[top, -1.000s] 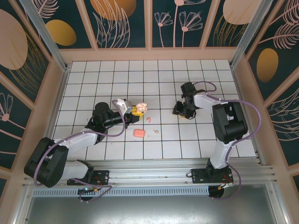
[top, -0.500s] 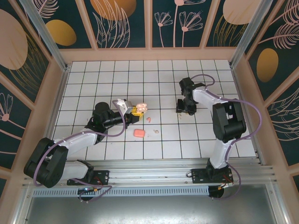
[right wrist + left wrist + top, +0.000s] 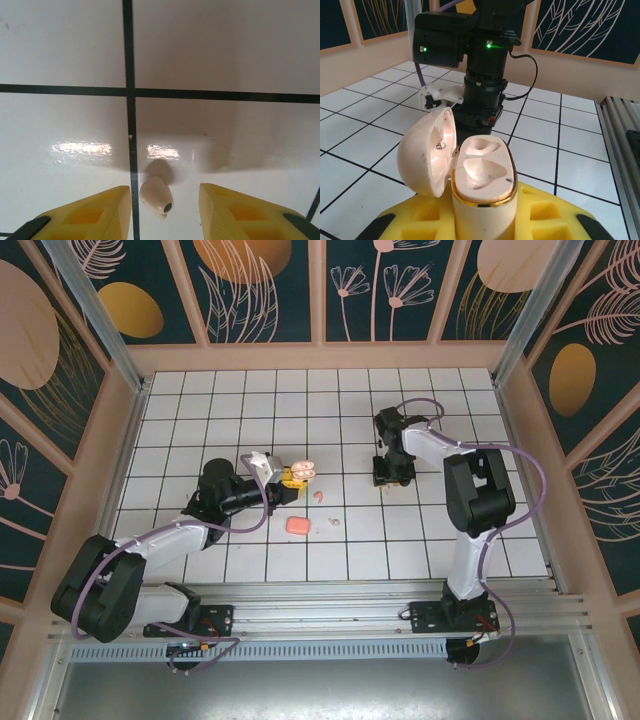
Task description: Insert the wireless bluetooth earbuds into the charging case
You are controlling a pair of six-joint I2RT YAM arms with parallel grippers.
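At the left, the left gripper (image 3: pixel 293 477) is closed on the beige charging case (image 3: pixel 482 190) and holds it upright between its yellow fingers (image 3: pixel 547 217). The lid (image 3: pixel 427 152) of the case stands open, swung to the left side on its hinge. Both moulded hollows in the top of the case are visible and there is nothing in them. A thin gold rim goes around the top edge of the case.

A little to the right and nearer to the arm bases, a closed salmon case (image 3: pixel 297 525) lies on the white tiled table (image 3: pixel 200 400). Near it two loose buds lie on the tiles: a pink earbud (image 3: pixel 319 496) just beyond the salmon case, and a pale earbud (image 3: pixel 334 521) just beside its right end. They are apart from each other.

Further to the right, the right gripper (image 3: pixel 165 200) points down, close over the table. Its jaws stand narrowly apart, and a whitish-beige earbud (image 3: pixel 156 196) lies on the tile between them, beside a dark grout line. A gap shows on each side of the bud, so the fingers do not touch it.
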